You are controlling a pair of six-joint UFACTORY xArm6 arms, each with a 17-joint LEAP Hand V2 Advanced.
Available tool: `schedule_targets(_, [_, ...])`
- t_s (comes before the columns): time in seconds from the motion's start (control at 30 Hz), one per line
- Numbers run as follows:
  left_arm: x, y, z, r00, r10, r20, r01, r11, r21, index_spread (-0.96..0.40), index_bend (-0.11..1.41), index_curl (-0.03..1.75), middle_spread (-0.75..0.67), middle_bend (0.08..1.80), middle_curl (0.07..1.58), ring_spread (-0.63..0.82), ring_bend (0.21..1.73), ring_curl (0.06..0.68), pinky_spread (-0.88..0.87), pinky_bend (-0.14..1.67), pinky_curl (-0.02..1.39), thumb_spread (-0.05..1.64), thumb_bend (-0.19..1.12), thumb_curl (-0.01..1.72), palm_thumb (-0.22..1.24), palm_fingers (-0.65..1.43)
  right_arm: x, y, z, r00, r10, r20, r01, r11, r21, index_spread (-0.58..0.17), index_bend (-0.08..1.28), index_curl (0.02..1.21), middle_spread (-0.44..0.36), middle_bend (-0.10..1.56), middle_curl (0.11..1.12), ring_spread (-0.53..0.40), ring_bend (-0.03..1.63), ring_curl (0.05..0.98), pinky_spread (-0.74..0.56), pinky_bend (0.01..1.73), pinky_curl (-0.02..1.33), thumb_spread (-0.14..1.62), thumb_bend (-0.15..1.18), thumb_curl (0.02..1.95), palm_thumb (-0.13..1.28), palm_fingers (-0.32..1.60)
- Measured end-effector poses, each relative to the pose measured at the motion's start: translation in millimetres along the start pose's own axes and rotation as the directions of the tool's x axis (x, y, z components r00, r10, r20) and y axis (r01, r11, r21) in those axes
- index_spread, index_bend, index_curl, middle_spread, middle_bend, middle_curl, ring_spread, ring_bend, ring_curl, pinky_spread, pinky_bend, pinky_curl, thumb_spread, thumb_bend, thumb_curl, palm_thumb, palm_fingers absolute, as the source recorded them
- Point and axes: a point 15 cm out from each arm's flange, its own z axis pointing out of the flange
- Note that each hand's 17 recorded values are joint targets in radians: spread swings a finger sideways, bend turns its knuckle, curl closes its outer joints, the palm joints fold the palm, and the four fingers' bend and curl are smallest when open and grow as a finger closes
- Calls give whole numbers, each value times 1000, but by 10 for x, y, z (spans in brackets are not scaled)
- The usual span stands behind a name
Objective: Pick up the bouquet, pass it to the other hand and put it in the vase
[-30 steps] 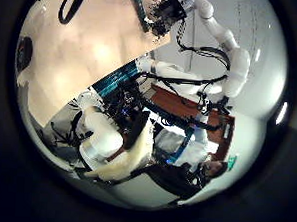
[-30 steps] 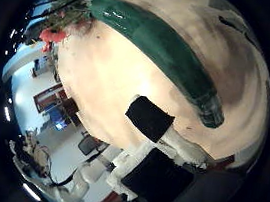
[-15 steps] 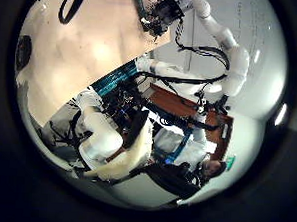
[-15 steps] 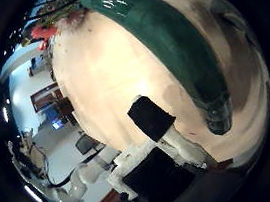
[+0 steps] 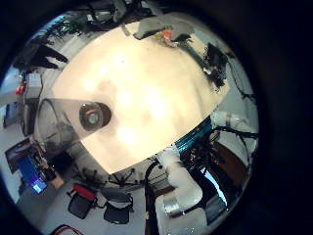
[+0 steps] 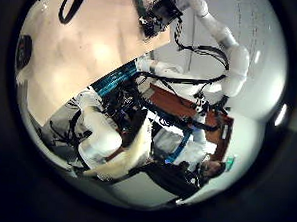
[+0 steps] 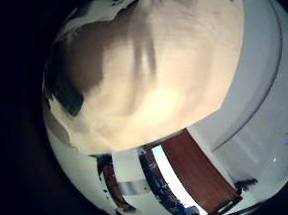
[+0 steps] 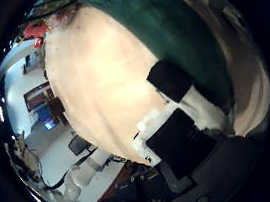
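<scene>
The bouquet (image 8: 157, 18), a long wrapped bundle with flowers (image 8: 55, 11) at one end, lies on the table (image 8: 98, 76). It fills much of the right thumb side palm view, close under my right hand (image 8: 187, 124), whose fingers reach to the wrap without closing round it. The left little finger side palm view shows the bouquet (image 5: 171, 37) at the table's far side beside my right hand (image 5: 215, 64), and the clear vase (image 5: 83, 117) standing near the table's edge. My left hand (image 6: 112, 139) hangs relaxed and holds nothing, away from the bouquet.
The left thumb side palm view shows my right hand (image 6: 159, 13) low over the far part of the table (image 6: 61, 56). A dark thing (image 7: 70, 97) lies on the table (image 7: 158, 58) in the right little finger side palm view. Desks and chairs stand beyond the table.
The bouquet has grown much larger in the right thumb side palm view: my right hand has come down close onto it. The left thumb side palm view is almost unchanged.
</scene>
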Motion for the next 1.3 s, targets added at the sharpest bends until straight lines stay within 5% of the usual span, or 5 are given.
schedule_targets(0.2, [1, 13, -23, 1000, 0, 4, 0, 1000, 5, -1, 196, 410, 351, 173, 263, 570, 379, 220, 656, 277, 176, 1150, -20, 281, 263, 110, -17, -24, 0, 1000, -1, -5, 1, 1000, -1, -401, 294, 538, -214, 710, 648, -281, 1118, 425, -459, 1105, 128, 1017, -4, 449, 774, 1149])
schedule_targets(0.4, [14, 18, -22, 1000, 1, 2, -1, 1000, 2, 2, 196, 410, 351, 173, 263, 570, 378, 221, 656, 276, 177, 1150, -20, 281, 263, 110, -23, -132, -39, 1000, 2, 1, -2, 999, 43, -445, 540, 687, -233, 857, 732, -260, 1179, 479, -417, 1233, 223, 1003, 3, 484, 883, 1299])
schedule_targets(0.57, [16, 16, -36, 1000, 1, 4, -1, 1000, 6, 3, 196, 410, 351, 173, 263, 570, 378, 221, 656, 276, 177, 1149, -20, 281, 263, 110, -28, -350, -341, 1000, 1, 26, -6, 981, 195, -424, 842, 840, -219, 1065, 820, -236, 1285, 546, -309, 1387, 320, 995, 29, 540, 1020, 1291])
schedule_targets(0.93, [-26, 14, -53, 1000, -7, -3, 7, 1000, 8, 4, 199, 411, 358, 173, 265, 572, 374, 220, 656, 270, 176, 1145, -20, 283, 259, 116, 447, -107, -1615, 992, 31, 120, -89, 851, 518, -311, 1059, 926, -159, 1271, 846, -199, 1423, 636, -210, 1480, 437, 947, 45, 684, 1148, 1183])
schedule_targets(1.3, [-57, 15, -100, 1000, -21, -9, 21, 1000, 9, 0, 197, 415, 350, 173, 267, 580, 375, 217, 656, 264, 176, 1140, -19, 289, 270, 120, 222, 789, -2575, 939, -179, 294, -55, 765, 642, -255, 1121, 907, -133, 1318, 808, -186, 1461, 654, -184, 1448, 504, 907, 16, 798, 1158, 1169])
